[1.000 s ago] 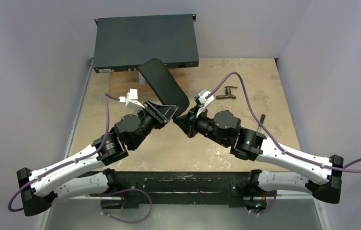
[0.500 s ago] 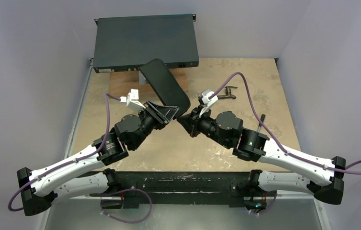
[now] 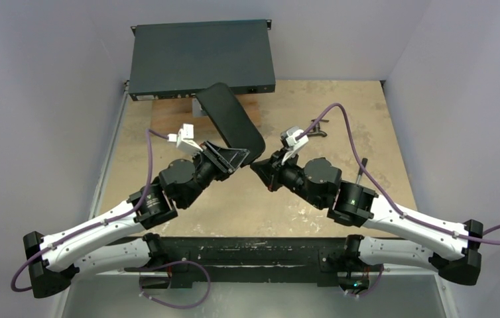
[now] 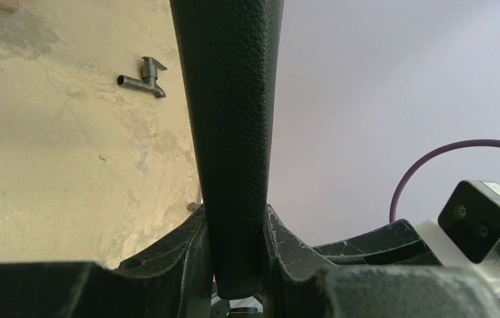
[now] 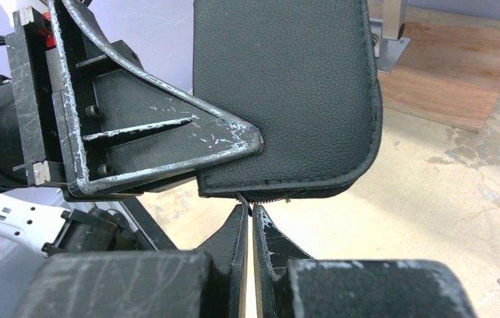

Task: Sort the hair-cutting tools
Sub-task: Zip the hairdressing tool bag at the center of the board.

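Observation:
A black leather zip pouch (image 3: 229, 120) is held in the air above the table's middle. My left gripper (image 3: 231, 158) is shut on its near end, and the pouch stands up between the jaws in the left wrist view (image 4: 229, 99). My right gripper (image 3: 256, 167) is shut at the pouch's lower edge. In the right wrist view its tips (image 5: 248, 211) pinch the thin zipper pull (image 5: 243, 200) under the pouch (image 5: 280, 79). The comb, scissors and clip-like piece are out of view.
A dark T-shaped fitting (image 3: 313, 130) lies at the back right of the table, also in the left wrist view (image 4: 142, 75). A small screwdriver (image 3: 362, 168) lies by the right arm. A flat black box (image 3: 201, 58) stands at the back, with a wooden board (image 3: 171, 116) before it.
My right arm has drawn back a little to the right, its gripper still at the pouch's edge. The left arm and the pouch have barely moved.

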Available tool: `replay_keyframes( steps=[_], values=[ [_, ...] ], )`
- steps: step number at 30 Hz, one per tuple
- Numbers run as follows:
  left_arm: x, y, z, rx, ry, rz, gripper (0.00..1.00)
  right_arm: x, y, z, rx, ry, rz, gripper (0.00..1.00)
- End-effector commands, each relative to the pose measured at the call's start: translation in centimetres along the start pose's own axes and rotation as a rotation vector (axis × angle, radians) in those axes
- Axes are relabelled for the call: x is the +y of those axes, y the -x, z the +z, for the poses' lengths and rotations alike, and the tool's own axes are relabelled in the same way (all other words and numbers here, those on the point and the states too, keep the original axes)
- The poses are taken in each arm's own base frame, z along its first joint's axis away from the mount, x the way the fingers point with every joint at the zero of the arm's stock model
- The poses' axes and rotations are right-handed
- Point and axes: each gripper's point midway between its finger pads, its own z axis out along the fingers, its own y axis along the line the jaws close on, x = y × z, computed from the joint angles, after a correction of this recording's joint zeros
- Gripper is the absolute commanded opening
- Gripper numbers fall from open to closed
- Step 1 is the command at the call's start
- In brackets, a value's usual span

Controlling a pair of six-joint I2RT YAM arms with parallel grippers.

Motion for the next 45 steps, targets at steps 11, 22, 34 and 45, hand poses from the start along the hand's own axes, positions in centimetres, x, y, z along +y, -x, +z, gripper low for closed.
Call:
replay_keyframes(
  steps=[11,22,34,45],
  values=[
    [-4.2,3.7,-2.3,-0.081,-0.13,-0.067,0.0,-4.5,-1.3,-1.6,0.016,-0.204,-0.004,0.0],
    [-4.9,2.9,-1.9,-0.044,-0.147,-0.062,0.0,2.2,0.5,-1.9,-0.04,0.184,-0.06,0.36],
    [-5.3,2.5,-1.8,-0.024,-0.165,-0.066,0.0,3.5,1.8,-0.3,-0.061,0.207,-0.062,0.32],
    [-5.2,2.1,-1.8,-0.009,-0.167,-0.069,0.0,4.1,3.0,-0.3,-0.099,0.219,-0.027,0.28]
  ],
)
